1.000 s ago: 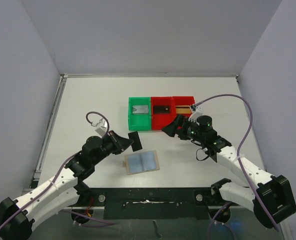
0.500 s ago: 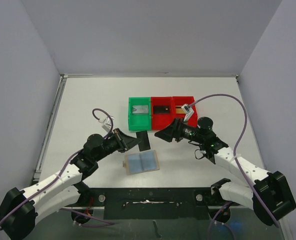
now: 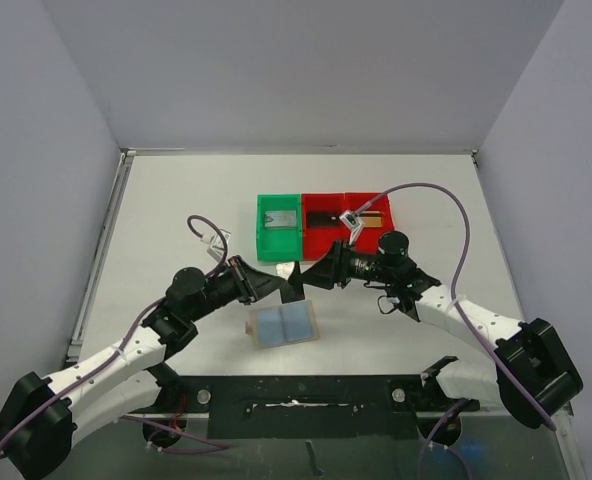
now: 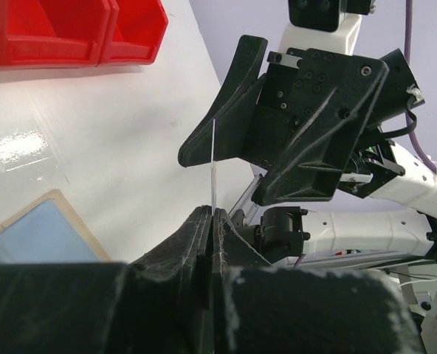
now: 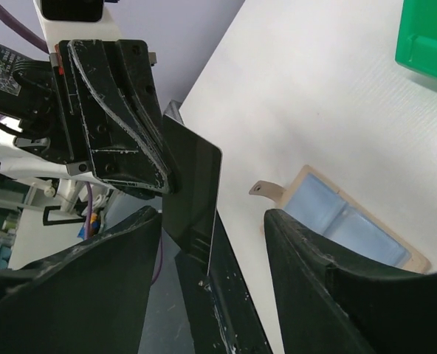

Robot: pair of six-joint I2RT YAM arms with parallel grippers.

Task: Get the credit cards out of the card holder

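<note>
Right jaws have come in, apart around the thin glossy black card (image 5: 193, 188) the left jaws clamp.

The wallet (image 3: 284, 325) is lying on the table (image 3: 176, 220). Behind it, 3 bins (image 3: 321, 247) are sitting side by side. Between them a card (image 3: 294, 283) is hanging in the air, with the left gripper (image 3: 280, 284) on its left and the right gripper (image 3: 312, 277) on its right.

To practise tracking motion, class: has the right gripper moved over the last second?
Yes. The right gripper has slid left along the red bins, ending near the green bin.
</note>
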